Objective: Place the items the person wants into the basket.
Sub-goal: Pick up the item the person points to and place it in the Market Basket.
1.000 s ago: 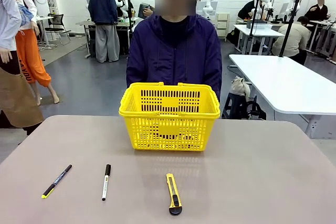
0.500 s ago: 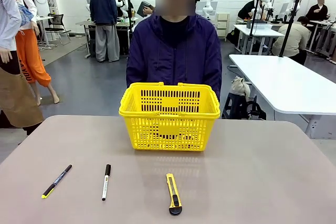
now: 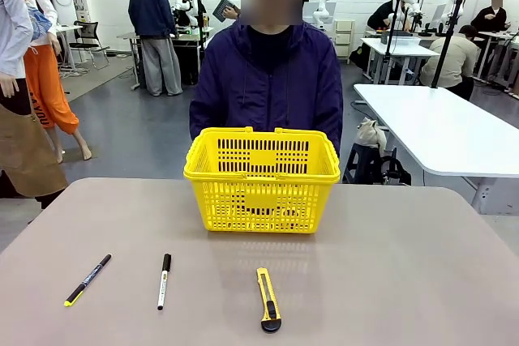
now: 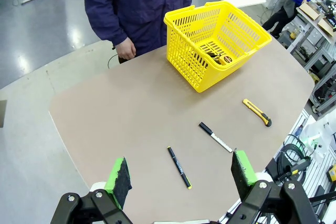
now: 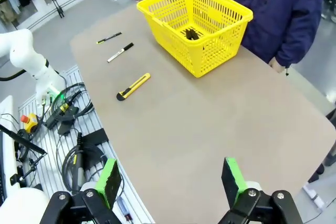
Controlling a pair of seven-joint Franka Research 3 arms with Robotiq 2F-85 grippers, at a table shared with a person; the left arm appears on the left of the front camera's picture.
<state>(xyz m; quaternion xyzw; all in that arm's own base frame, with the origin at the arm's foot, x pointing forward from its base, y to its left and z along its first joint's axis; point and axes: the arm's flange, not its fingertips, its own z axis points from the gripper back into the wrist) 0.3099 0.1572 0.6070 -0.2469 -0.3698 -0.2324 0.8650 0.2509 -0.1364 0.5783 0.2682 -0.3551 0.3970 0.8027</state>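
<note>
The yellow basket stands at the table's far middle, in front of the person in a navy jacket. In the left wrist view the basket holds a black stapler and a small round tape measure. The white marker with a black cap lies near the front left of the table, also seen as the marker. My left gripper hangs open high above the table. My right gripper is open too, well above the table's edge, holding nothing.
A black pen with a yellow tip lies left of the marker. A yellow utility knife lies at front centre. The person's hand hangs at the far edge. Cables and rails lie beside the table.
Nothing on the table has moved and both grippers stay open. A person far in the background, the person in the navy jacket and my right gripper have shifted a little.
</note>
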